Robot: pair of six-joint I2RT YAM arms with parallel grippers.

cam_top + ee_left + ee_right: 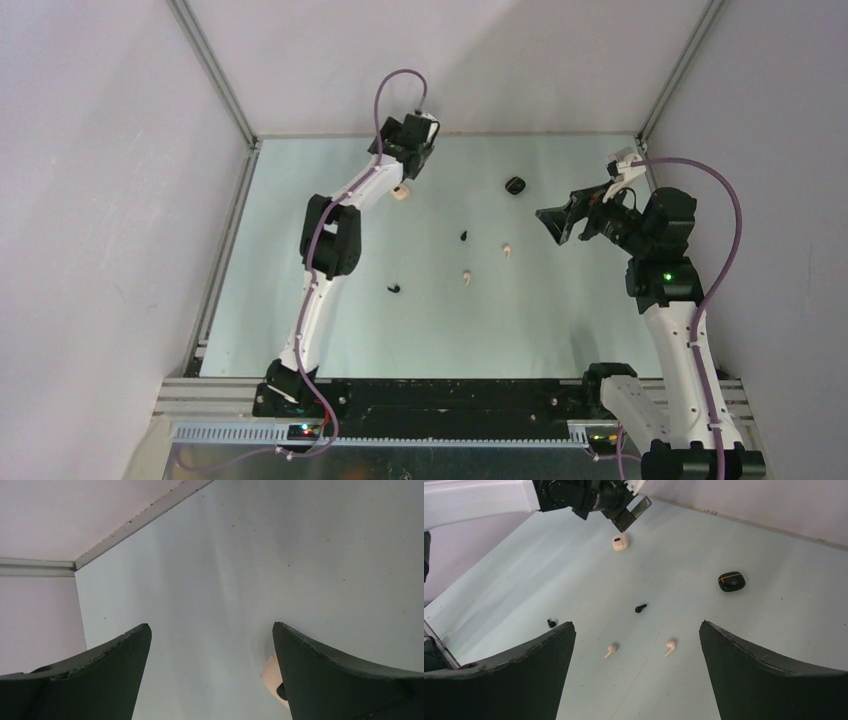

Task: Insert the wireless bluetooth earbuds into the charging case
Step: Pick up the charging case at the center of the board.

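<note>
Two cream earbuds and two black earbuds lie loose mid-frame on the bench, cream case upper left by the left jaws, black case upper centre, both jaws spread wide and empty, so it's likely pre-pick, and next needs a fine pinch on one bud.

even, soft overhead light, faint shadows, no glare; wrist views slightly soft near the edges.
</note>
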